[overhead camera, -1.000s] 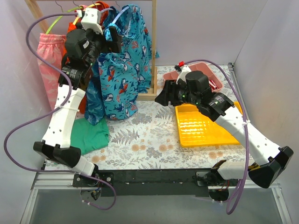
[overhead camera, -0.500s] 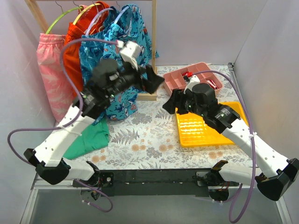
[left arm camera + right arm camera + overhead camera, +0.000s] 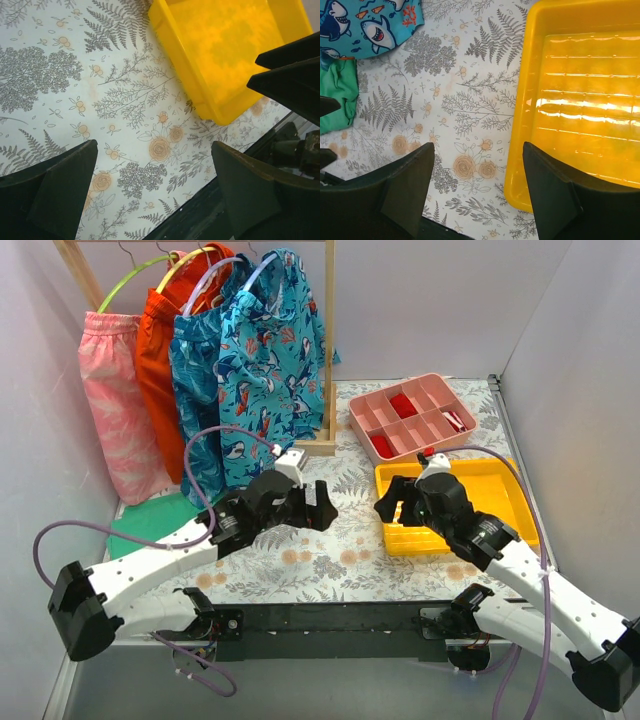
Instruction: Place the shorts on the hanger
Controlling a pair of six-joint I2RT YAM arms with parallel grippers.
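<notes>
The blue shark-print shorts [image 3: 272, 350] hang on the pale blue-white hanger [image 3: 256, 270] at the right end of the wooden rack, free of both grippers. Their hem also shows at the top left of the right wrist view [image 3: 375, 20]. My left gripper [image 3: 325, 508] is open and empty, low over the floral table mat, with only mat between its fingers [image 3: 152, 165]. My right gripper [image 3: 392, 502] is open and empty over the mat by the yellow tray's left edge [image 3: 477, 160].
On the rack also hang pink shorts [image 3: 115, 400], orange shorts [image 3: 160, 350] and teal shorts [image 3: 195, 390]. The rack's post [image 3: 328, 350] stands right of the shorts. A green cloth [image 3: 150, 520] lies at left. A yellow tray [image 3: 500, 490] and a pink compartment box [image 3: 410, 415] sit at right.
My left arm has let go of the shorts at the rack and swung down low over the mat. My right arm has drawn back toward the near edge. The shorts now hang freely.
</notes>
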